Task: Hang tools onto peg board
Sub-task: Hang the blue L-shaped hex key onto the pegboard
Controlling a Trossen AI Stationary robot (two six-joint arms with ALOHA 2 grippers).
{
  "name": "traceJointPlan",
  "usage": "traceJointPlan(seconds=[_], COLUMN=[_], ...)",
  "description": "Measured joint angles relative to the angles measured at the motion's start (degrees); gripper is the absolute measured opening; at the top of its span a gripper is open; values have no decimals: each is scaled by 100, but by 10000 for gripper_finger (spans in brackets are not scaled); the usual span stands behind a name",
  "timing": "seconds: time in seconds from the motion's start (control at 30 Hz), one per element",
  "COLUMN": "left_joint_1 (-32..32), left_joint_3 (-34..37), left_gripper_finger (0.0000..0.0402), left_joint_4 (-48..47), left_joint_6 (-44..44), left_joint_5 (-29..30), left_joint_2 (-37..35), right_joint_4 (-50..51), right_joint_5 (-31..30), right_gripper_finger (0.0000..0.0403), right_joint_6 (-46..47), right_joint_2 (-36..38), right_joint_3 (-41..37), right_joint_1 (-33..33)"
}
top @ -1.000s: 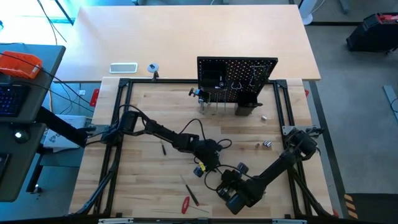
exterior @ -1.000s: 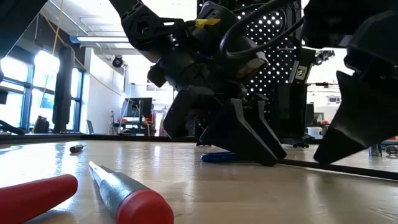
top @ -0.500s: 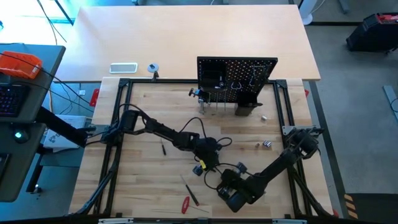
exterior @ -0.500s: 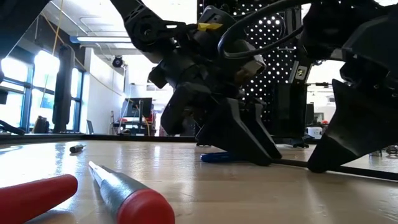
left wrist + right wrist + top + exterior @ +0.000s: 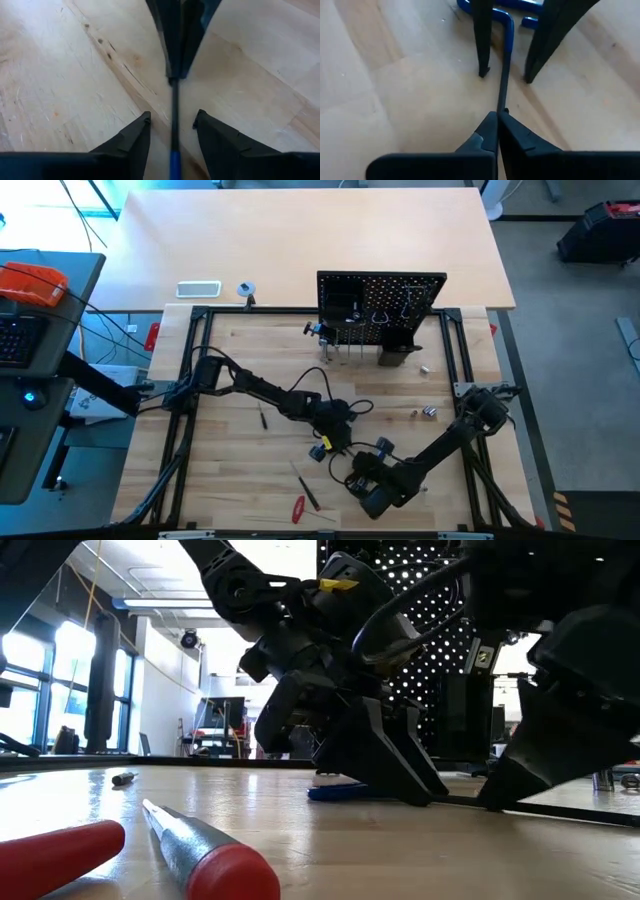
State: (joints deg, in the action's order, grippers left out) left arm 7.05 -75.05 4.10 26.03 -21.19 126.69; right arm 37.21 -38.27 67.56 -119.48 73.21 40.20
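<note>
We pinch the thin dark shaft of the blue-handled hex key (image 5: 504, 60) with our right gripper (image 5: 497, 116); our left gripper (image 5: 171, 122) straddles it, fingers apart, likely steadying it for the lift.

hex key (image 5: 504, 60) on table (image 5: 240, 470), btwn both grippers, peg board (image 5: 381, 302) behind

Hex key (image 5: 504, 55) handle cut off, perhaps blue

Black peg board (image 5: 381, 298) w/ pale dot grid; blue-handled hex key (image 5: 504, 30), dark shaft; red-handled screwdriver (image 5: 205, 858), silver shank; pale blond wood table (image 5: 250, 470); orange case (image 5: 30, 283) at the side; both arms black.
</note>
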Motion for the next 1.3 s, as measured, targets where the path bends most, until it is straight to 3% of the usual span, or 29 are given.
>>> traceJointPlan(seconds=[0.33,0.5,0.73,1.1,1.2,1.3], left_joint_1=[4,65,68,185,198,188], left_joint_3=[4,5,15,17,20,22], left_gripper_finger=[61,9,4,1,1,1], left_joint_4=[-31,-23,149,59,-17,-110], left_joint_6=[265,589,615,722,772,788], left_joint_5=[40,408,576,927,1099,1185], left_joint_2=[-7,-17,-11,-166,-233,-297], right_joint_4=[582,1201,1958,3080,3099,3100], right_joint_5=[-220,-326,-255,-36,-32,-42], right_gripper_finger=[1,1,0,1,19,69], right_joint_6=[-582,-663,-245,1617,2016,2424], right_joint_2=[-11,2,3,11,13,17], right_joint_3=[553,980,1264,1335,1338,1326], right_joint_1=[-100,-133,-53,613,809,977])
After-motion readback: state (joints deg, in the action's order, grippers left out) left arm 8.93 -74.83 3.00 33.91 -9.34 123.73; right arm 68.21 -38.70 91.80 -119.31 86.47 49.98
